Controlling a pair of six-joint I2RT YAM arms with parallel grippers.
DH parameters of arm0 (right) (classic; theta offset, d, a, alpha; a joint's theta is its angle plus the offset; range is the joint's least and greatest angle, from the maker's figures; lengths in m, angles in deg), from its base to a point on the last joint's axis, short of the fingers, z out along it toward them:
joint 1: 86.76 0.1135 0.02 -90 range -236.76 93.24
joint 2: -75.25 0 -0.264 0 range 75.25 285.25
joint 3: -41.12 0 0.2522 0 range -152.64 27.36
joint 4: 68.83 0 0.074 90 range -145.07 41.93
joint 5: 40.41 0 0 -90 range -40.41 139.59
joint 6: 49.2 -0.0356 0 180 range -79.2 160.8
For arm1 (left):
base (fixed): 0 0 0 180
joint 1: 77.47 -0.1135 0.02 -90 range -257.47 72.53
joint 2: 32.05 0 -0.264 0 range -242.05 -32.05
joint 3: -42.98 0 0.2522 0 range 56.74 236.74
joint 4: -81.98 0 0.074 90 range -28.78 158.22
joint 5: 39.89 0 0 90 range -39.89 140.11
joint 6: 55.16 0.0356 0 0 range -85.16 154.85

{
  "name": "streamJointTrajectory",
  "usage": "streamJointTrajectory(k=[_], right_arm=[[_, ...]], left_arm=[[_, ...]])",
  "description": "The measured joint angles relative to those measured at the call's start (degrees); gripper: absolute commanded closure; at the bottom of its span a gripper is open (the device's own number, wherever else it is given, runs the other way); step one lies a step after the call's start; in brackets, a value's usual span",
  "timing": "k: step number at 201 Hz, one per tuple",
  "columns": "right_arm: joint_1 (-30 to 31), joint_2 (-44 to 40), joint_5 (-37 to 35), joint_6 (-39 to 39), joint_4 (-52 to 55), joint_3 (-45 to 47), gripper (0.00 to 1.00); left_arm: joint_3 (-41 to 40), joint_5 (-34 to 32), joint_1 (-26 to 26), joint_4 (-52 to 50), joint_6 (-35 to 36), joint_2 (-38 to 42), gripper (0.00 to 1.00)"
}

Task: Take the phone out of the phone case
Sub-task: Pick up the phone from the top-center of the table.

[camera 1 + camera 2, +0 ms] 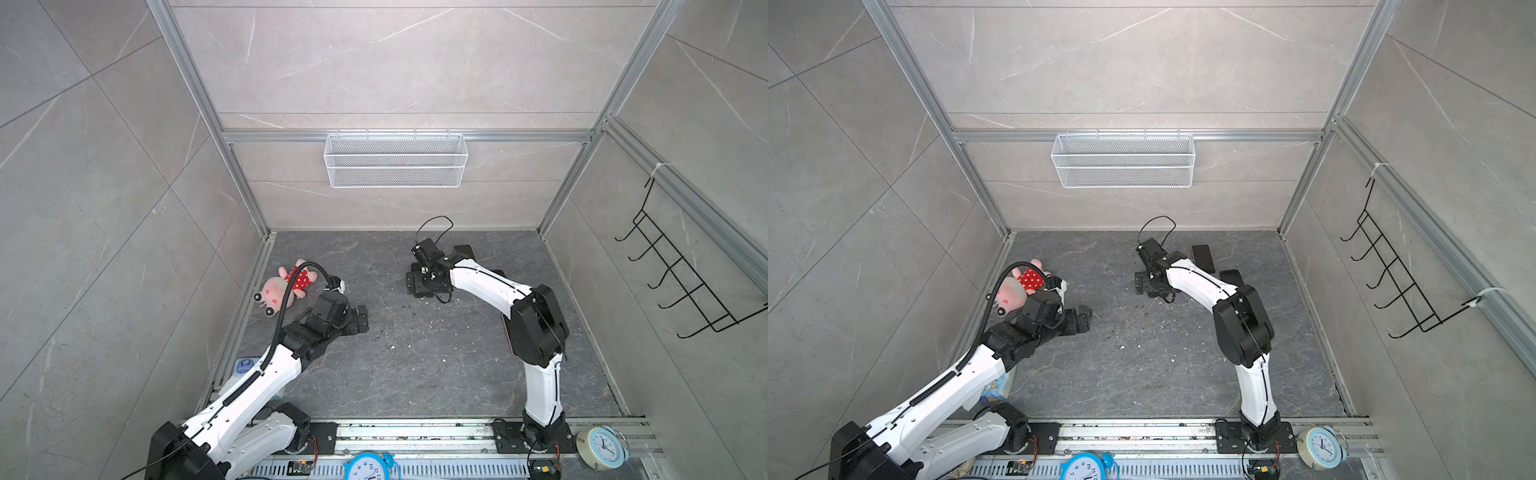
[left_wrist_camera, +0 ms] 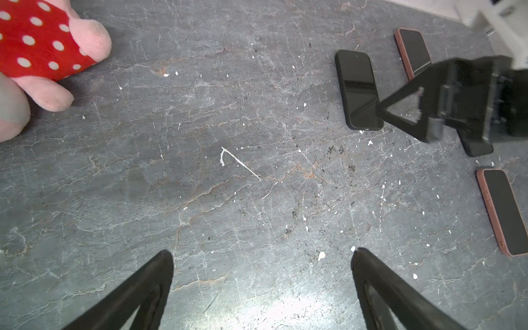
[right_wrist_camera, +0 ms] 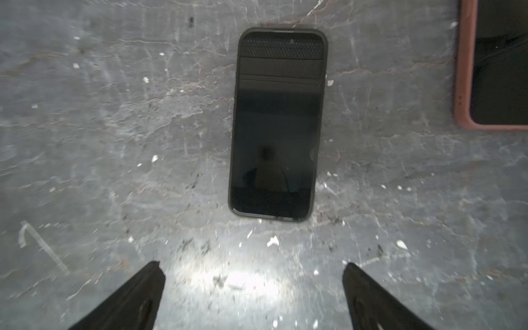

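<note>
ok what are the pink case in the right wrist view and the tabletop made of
Pink case: probably silicone or soft plastic, matte; thick rounded rim, no glare.
Tabletop: looks like dark slate or stone-print laminate, slightly glossy; veining and a bright light reflection.

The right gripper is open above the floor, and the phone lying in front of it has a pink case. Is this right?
Not quite. The right gripper is open above the floor, but the phone lying in front of it has a black case, as the right wrist view shows. A pink-cased phone lies off to one side.
</note>
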Motion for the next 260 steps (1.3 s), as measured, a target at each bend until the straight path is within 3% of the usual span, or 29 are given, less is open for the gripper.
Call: streamJointTrajectory(k=[109, 173, 260], right_arm=[[-0.6, 14.4, -2.1, 2.8, 5.9, -14.5, 0.01], [-2.6, 15.6, -1.5, 3.2, 6.6, -15.9, 0.04], [-3.4, 20.1, 0.5, 3.9, 8.2, -21.1, 0.15]], left_arm=[[-2.0, -1.4, 0.6, -0.3, -0.8, 1.9, 0.0], [-2.2, -1.4, 0.7, -0.4, -0.8, 3.0, 0.0], [-2.2, -1.4, 0.7, -0.4, -0.8, 2.6, 0.0]])
